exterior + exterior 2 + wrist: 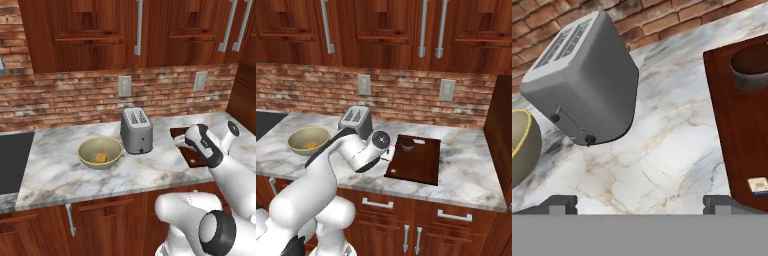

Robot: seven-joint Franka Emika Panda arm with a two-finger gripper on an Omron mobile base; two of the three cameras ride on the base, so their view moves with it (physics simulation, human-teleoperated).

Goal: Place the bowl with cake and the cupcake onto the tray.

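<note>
Grey toaster between bowl, tray

- The left base view looks forward and down from behind the arm's left, at the counter and toaster.
- The right base view covers the same toaster and tray from the right.
- The hand view sits close above the counter between toaster and tray.

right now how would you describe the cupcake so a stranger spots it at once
Find the marble counter under the brick wall, then the dark reddish tray right of the grey toaster. The cupcake is the small dark brown round lump at the tray's far left corner, the tray's one round item.
</note>
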